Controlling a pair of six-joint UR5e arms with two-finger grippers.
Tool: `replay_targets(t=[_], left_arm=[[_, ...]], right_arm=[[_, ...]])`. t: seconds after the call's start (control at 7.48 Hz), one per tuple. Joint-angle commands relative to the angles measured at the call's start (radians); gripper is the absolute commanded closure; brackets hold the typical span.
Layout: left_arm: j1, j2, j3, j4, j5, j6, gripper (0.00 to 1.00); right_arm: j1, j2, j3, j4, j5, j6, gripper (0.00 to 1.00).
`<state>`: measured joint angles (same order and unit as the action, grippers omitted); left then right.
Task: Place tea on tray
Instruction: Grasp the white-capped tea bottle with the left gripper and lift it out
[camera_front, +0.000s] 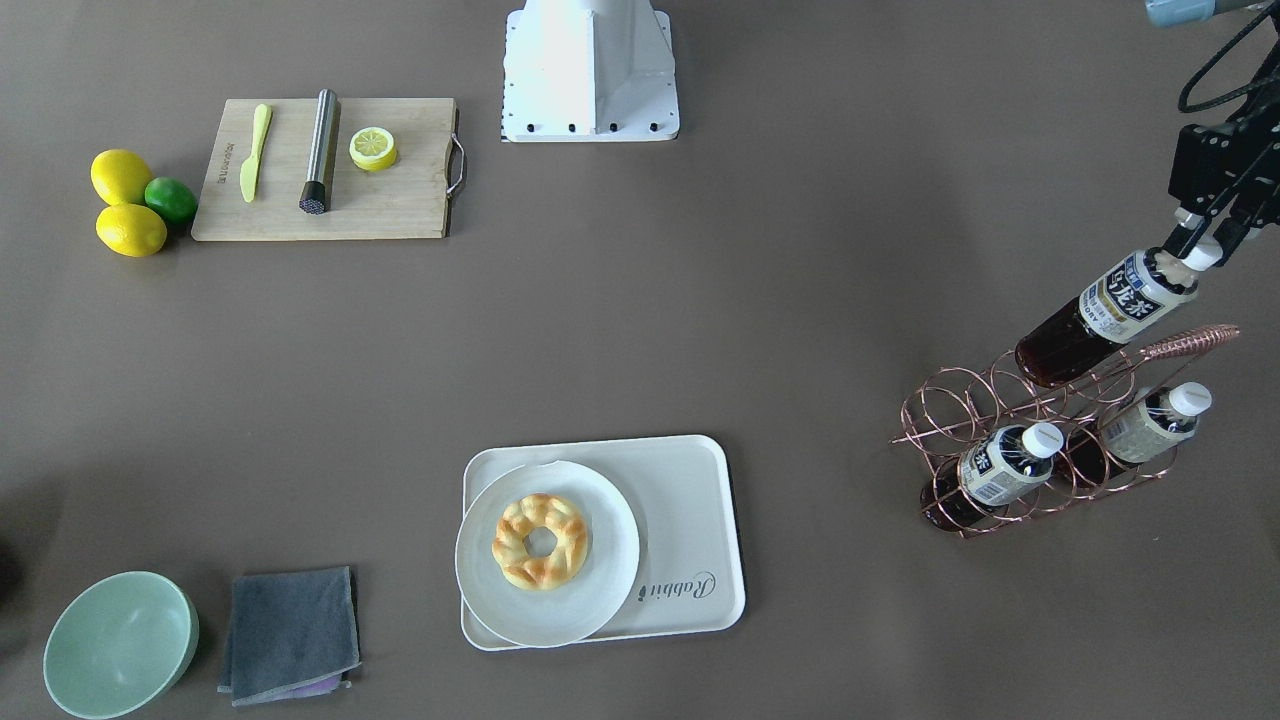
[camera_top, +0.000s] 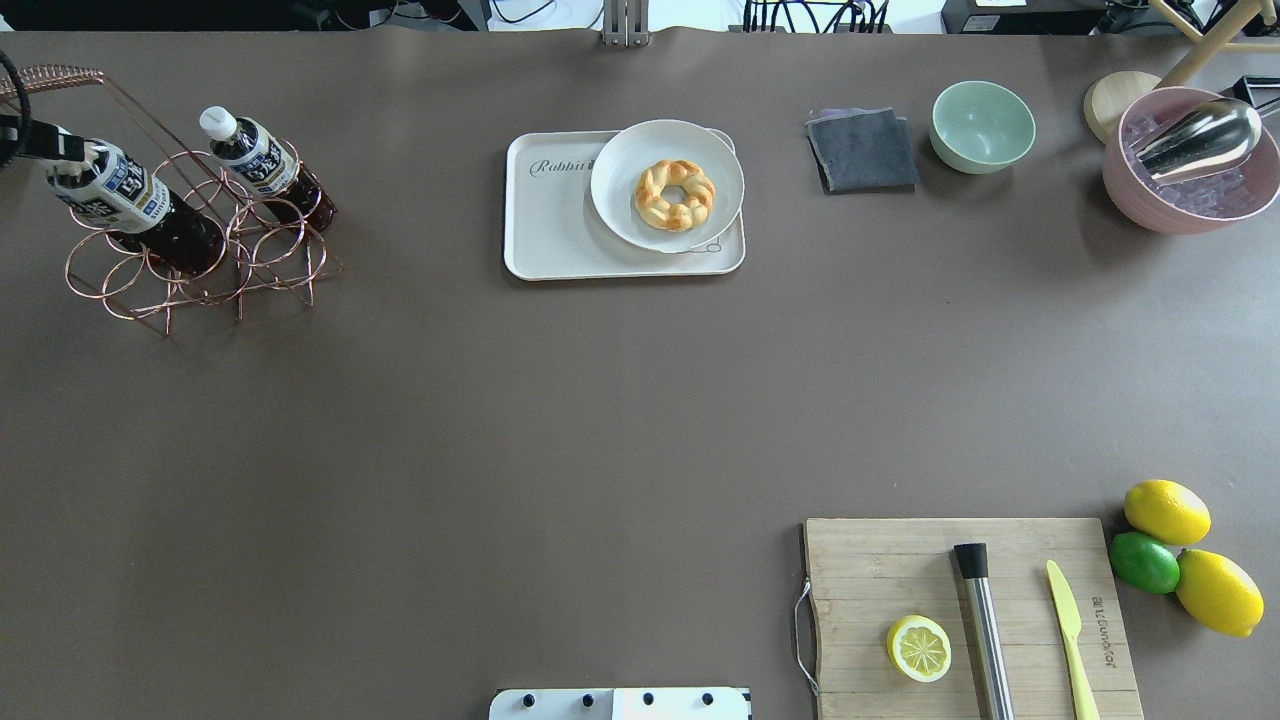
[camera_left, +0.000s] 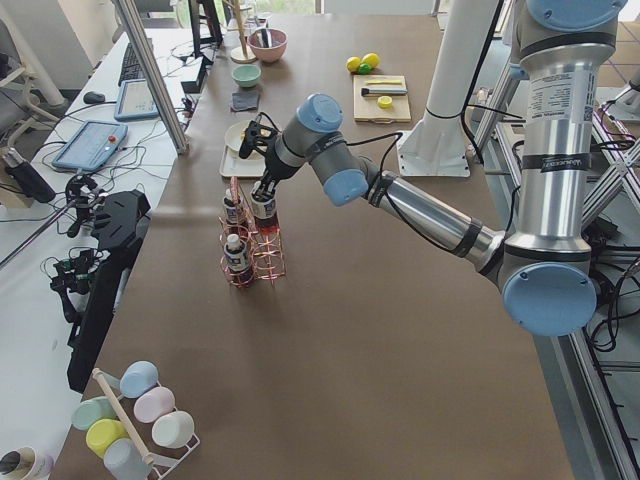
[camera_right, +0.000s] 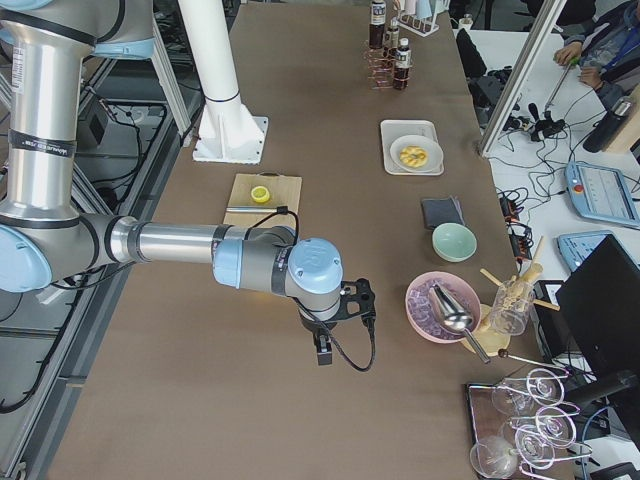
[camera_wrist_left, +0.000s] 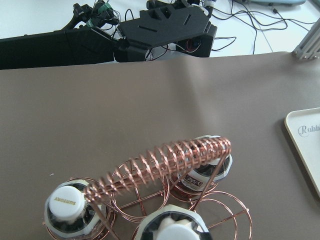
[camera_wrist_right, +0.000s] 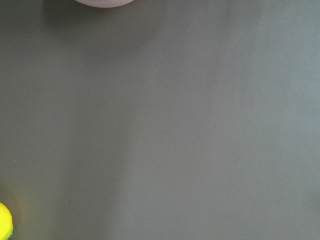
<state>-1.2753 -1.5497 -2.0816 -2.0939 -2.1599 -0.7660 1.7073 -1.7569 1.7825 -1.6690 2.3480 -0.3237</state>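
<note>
Copper wire rack (camera_front: 1185, 343) is sitting just under my left gripper (camera_front: 1200, 248), which is pinching the tea (camera_front: 1110, 310) at its top. The bottle is hanging tilted below it, base by the rack's top rings. The tray (camera_front: 700, 480) is lying well apart from that hand. I cannot tell how my right gripper (camera_right: 325, 352) stands.

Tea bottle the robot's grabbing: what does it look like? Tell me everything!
The tea bottle is small, clear plastic, holding dark red-brown liquid, with a white screw cap and a dark-and-white label with Chinese characters. It stands cap up, its bottom at a ring of the copper wire rack, near two other bottles. The left gripper pinches it at the cap.
</note>
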Motion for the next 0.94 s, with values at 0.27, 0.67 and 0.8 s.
replay_targets(t=[0.27,0.67,0.8], left_arm=[[0.115,-0.237,-0.158,0.418,-0.028,-0.148,1.0],[0.502,-0.676,-0.216,0.954,0.356,-0.311,1.0],[0.601,-0.789,-0.16,0.997,0.433,-0.384,1.0]], right_arm=[[0.0,0.0,0.003,0.0,0.002,0.0,0.0],[-0.002,-0.001,0.002,0.0,0.004,0.002,0.0],[-0.002,-0.001,-0.002,0.0,0.004,0.002,0.0]])
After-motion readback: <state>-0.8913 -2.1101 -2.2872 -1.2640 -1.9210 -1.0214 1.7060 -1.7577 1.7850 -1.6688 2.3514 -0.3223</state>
